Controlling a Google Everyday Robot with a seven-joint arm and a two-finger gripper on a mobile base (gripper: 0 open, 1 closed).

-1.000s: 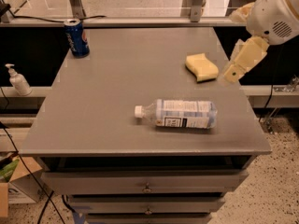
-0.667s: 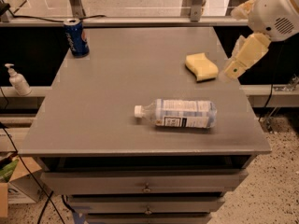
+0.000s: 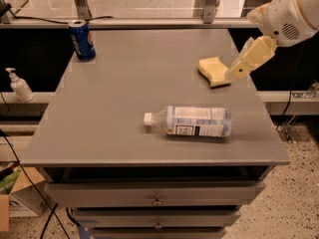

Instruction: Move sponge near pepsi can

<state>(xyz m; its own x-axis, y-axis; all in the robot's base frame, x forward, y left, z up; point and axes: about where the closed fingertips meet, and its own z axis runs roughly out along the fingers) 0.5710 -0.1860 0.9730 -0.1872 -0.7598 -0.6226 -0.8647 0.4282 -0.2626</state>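
By the right edge of the surface (image 3: 124, 83), toward its far corner: cream pincer (image 3: 236, 72), slanting down and left from the white arm. Released or clenched: released. Tip just beside the right side of the sponge (image 3: 212, 69); touching or apart, cannot tell.

Sponge pale yellow, flat on the surface, in the far half near the right edge. Pepsi can (image 3: 82, 40) upright at the far left corner, well apart from the sponge, across the whole width.

Nearer the front edge, about the middle: clear water bottle (image 3: 192, 121) on its side, white cap pointing left, label up. Sits to the near side of the straight line from sponge to can, not on it.

Beyond the left edge, lower down: white soap dispenser (image 3: 20, 85) on a ledge. Under the front edge: grey drawers (image 3: 154, 195). Cardboard box (image 3: 15, 193) on the floor at the left.

Against a second ago: pincer closer in to the left, now at the sponge's side. Sponge, bottle and can unmoved.
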